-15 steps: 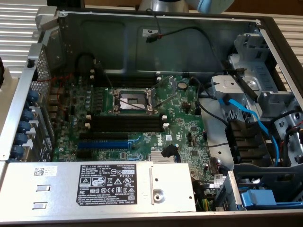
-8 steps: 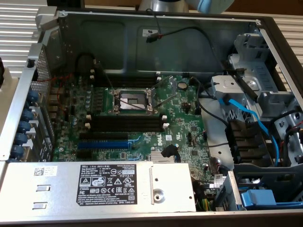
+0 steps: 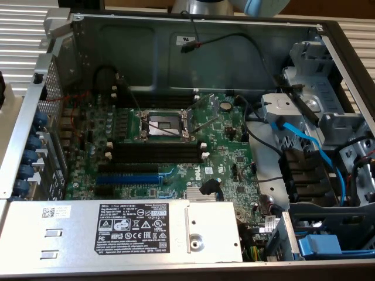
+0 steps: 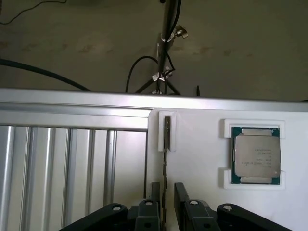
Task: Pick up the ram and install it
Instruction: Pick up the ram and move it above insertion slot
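While ram (image 4: 166, 137) stands edge-up in white holder (image 4: 161, 147), hand (image 4: 167, 188) straddles it, jaws narrowly apart.

The exterior camera sits high over the open computer case (image 3: 146, 41), tilted down and in close: motherboard (image 3: 228, 158) in the centre, power supply (image 3: 217, 234) along the near edge. The wrist camera peers out along its own gripper (image 4: 167, 187), close above a white tray (image 4: 202, 159) — and on past the table's rim to the floor (image 4: 72, 43). Common ground between them — the ribbed aluminium tabletop (image 3: 17, 23), outside the case walls in one, beside the tray in the other.
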